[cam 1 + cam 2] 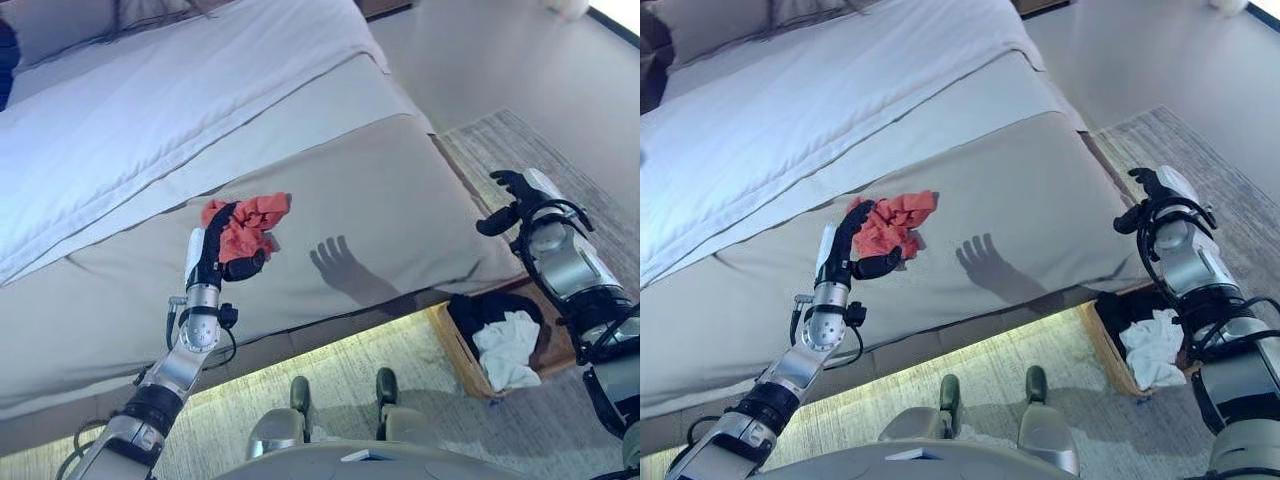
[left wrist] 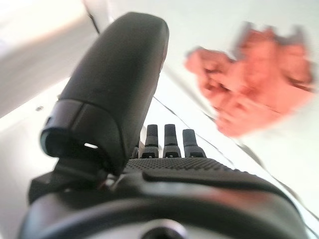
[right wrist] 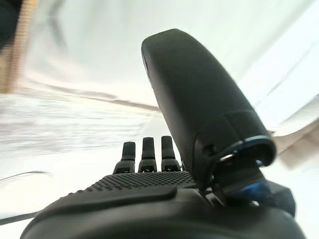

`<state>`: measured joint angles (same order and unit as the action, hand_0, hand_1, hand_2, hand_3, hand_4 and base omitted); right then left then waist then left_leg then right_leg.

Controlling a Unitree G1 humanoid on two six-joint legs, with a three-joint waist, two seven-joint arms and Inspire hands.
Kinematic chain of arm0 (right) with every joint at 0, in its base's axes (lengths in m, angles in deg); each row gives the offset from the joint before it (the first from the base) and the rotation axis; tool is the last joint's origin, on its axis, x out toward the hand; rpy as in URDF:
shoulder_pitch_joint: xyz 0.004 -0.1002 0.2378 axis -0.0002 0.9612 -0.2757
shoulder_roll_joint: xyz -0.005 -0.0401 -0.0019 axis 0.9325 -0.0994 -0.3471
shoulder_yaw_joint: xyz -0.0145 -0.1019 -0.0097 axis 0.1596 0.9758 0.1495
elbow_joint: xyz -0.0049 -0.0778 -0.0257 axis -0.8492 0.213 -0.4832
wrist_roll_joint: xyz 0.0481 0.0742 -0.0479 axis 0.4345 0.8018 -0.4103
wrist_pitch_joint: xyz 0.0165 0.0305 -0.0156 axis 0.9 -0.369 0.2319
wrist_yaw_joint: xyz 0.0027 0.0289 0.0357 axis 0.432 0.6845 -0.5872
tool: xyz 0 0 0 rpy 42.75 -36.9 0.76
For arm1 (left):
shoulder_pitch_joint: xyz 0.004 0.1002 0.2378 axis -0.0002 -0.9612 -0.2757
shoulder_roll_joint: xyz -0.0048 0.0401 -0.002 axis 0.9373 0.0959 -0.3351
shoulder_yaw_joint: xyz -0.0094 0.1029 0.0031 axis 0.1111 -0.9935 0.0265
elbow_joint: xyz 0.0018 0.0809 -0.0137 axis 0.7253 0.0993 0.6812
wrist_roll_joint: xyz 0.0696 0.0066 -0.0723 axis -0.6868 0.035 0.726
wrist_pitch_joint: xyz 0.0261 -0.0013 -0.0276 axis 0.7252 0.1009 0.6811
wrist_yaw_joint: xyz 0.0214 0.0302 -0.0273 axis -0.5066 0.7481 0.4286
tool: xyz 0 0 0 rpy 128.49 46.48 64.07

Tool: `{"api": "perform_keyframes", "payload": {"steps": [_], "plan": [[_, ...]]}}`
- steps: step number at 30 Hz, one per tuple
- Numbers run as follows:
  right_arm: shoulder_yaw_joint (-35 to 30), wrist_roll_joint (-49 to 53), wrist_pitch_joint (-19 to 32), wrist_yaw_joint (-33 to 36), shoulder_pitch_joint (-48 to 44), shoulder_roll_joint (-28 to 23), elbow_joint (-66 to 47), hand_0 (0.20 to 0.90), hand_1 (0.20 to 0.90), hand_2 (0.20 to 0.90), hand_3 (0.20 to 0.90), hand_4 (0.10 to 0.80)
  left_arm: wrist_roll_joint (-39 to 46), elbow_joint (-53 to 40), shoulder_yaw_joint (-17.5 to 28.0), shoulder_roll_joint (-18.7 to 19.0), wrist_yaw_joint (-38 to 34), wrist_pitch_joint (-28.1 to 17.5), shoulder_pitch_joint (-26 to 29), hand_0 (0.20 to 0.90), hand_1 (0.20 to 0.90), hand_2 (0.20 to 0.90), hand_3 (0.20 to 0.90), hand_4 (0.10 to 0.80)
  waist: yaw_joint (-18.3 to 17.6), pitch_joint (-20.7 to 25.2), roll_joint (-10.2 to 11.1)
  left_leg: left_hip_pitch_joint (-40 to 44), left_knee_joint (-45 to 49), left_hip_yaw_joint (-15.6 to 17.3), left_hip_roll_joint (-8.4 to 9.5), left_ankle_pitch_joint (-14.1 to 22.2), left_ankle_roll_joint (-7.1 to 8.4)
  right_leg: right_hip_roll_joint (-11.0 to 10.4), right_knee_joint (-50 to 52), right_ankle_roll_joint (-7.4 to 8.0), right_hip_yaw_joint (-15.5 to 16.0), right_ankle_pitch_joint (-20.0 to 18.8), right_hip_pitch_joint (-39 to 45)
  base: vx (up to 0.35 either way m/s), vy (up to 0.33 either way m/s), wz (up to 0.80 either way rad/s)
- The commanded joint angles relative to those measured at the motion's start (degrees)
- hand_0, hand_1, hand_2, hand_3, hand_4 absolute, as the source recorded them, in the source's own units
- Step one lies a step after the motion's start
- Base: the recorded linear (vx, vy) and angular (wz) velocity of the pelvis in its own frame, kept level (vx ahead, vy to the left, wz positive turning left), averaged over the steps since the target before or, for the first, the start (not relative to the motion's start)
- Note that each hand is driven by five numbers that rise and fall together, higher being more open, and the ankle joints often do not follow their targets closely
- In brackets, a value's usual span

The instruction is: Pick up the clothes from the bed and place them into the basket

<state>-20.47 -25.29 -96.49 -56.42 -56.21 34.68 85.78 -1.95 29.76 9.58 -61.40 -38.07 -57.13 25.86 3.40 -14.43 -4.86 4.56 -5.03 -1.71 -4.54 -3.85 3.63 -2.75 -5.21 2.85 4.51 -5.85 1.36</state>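
cloth: red, crumpled, lay on the tan cover of the bed, near the foot edge. Not lifted.
left hand: at the cloth's near side, fingers straight, thumb spread out sideways. Nothing held. The head views showed the fingers overlapping the cloth; contact could not be confirmed. In the left wrist view the cloth sat past the fingertips, apart from them.
why so: open hand pointed at the heap reads as a pre-grasp pose, fingers lined up to rake in or pinch the bunched folds. My read only.
right hand: idle, raised off the bed's right edge, above the basket side. Fingers loosely extended, empty. Its shadow fell on the cover to the right of the cloth.
basket: on the rug by the bed's corner, below the right arm. Already held a white item and a dark item.
why there: parked beside the bed within the right arm's reach, so a drop needs little travel. From the left hand it is well apart, so a handover or body turn looks likely.
bed rest: white sheet higher up, grey pillows at the head end. No other loose clothes seen on the cover.
progress: looks partway, two items in, red one left.
writing: none readable on cloth, basket or bedding.
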Motion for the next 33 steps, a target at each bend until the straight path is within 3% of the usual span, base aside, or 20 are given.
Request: {"api": "perform_keyframes", "payload": {"steps": [1, 9, 13, 19, 25, 33], "plan": [[3.1, 0.3, 1.5, 3.3, -4.2, 0.8, 0.0, 0.900, 0.900, 0.900, 0.900, 0.800, -3.2, -0.9, 2.0, 5.2, -3.5, -4.0, 0.8, 0.900, 0.900, 0.900, 0.900, 0.800, 1.0, 6.4, 5.5, -2.3, 2.2, -1.1, -0.48, 1.8, 0.74, -4.0, 8.0, -0.49, 0.5, 5.5, -1.0, 0.029, 0.015, 0.28], [6.5, -1.6, 3.8, 3.7, -6.4, 2.4, 1.2, 0.900, 0.900, 0.900, 0.900, 0.800, -2.8, -0.1, 2.9, 5.7, -3.1, -2.9, 0.0, 0.900, 0.900, 0.900, 0.900, 0.800, 3.0, 6.8, 5.9, -2.6, 4.0, -2.5, 0.31, 2.2, 0.32, -4.4, 8.1, -0.60, 2.1, 5.6, 0.3, 0.067, 0.038, 0.10], [8.2, -0.7, 2.9, 4.1, -11.0, 2.2, 3.3, 0.900, 0.900, 0.900, 0.900, 0.800, -1.7, -0.9, 2.1, 5.9, -2.2, -4.4, 0.2, 0.900, 0.900, 0.900, 0.900, 0.800, 5.3, 5.0, 5.2, -5.4, 6.8, -4.7, 1.72, 2.7, 0.15, -4.9, 10.4, -0.92, 3.1, 6.4, -1.4, -0.014, 0.080, 0.14], [12.4, 0.1, 3.0, 6.5, -23.5, 0.9, 8.3, 0.900, 0.900, 0.900, 0.900, 0.800, 1.7, -2.2, 0.1, 6.9, -1.5, -8.5, 4.0, 0.900, 0.900, 0.900, 0.900, 0.800, 8.6, -3.4, 2.7, -14.0, 13.3, -9.0, 5.16, 3.8, -0.74, -7.0, 18.1, -1.15, 5.1, 8.5, -9.0, -0.157, 0.106, 0.31], [17.7, 0.7, 0.8, 9.1, -33.6, 1.4, 10.3, 0.900, 0.900, 0.900, 0.900, 0.800, 2.4, -6.3, -2.3, 7.8, -2.0, -8.9, 4.6, 0.900, 0.900, 0.900, 0.900, 0.800, 12.0, -9.7, 0.8, -21.2, 17.0, -11.9, 8.21, 3.2, -2.36, -9.2, 23.8, -0.61, 6.9, 9.0, -15.9, -0.083, 0.083, 0.25], [21.7, 0.0, -1.1, 11.5, -42.9, 3.1, 11.5, 0.900, 0.900, 0.900, 0.900, 0.800, 3.6, -10.9, -3.2, 9.1, -3.5, -8.3, 6.2, 0.900, 0.900, 0.900, 0.900, 0.800, 15.1, -15.0, -0.9, -27.9, 24.2, -12.8, 12.48, 4.5, -4.39, -11.9, 33.7, 0.07, 7.9, 12.0, -22.4, -0.037, 0.088, 0.33]]}}
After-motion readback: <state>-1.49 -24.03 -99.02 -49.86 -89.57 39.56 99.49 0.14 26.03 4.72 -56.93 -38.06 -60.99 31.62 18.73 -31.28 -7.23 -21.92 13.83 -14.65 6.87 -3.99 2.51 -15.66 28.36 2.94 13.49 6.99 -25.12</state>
